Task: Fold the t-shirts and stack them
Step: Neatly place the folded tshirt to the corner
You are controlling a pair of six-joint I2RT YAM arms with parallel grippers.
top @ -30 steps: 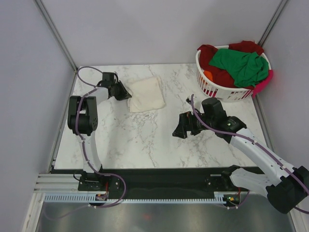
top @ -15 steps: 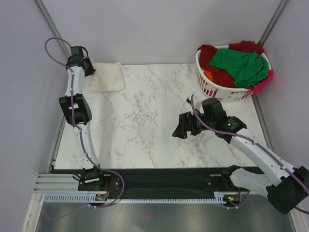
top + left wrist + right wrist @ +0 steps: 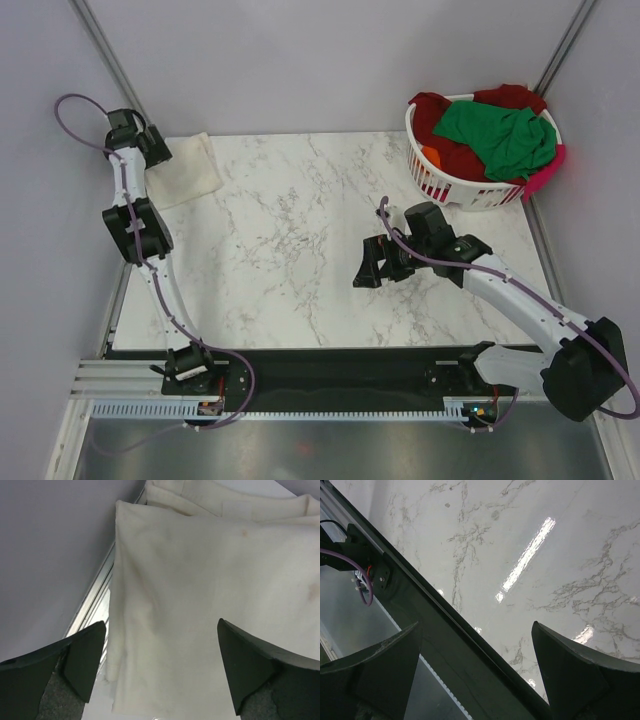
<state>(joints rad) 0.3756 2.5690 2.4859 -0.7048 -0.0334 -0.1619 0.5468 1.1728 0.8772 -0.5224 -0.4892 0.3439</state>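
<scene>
The cream t-shirt (image 3: 187,170) lay folded in the far left corner of the marble bench (image 3: 300,230), turned a little askew to the bench edges. In the left wrist view its cloth filled most of the picture, with thicker folded layers at the top and one side reaching the metal rail beside the wall. The left arm stretched up along the left side of the bench, and the left fingers (image 3: 155,148) were at the shirt's far left edge. They stood wide apart, one on each side of the view with cloth showing between them, and were not pinching any of it. Whether their tips touched the cloth I could not tell.

The right arm reached in from the near right, and the right fingers (image 3: 362,275) hung over bare marble right of the bench's middle, well apart from the cream t-shirt. They too were spread wide and held nothing. Their camera showed veined marble and the dark strip along the bench's near edge.

A white slatted basket (image 3: 425,178) sat in the far right corner. A green t-shirt (image 3: 500,135) lay crumpled on top, over a dark red t-shirt (image 3: 432,112). A bit of orange cloth (image 3: 431,155) showed inside the near rim, and pink cloth (image 3: 548,172) hung over the right rim.
</scene>
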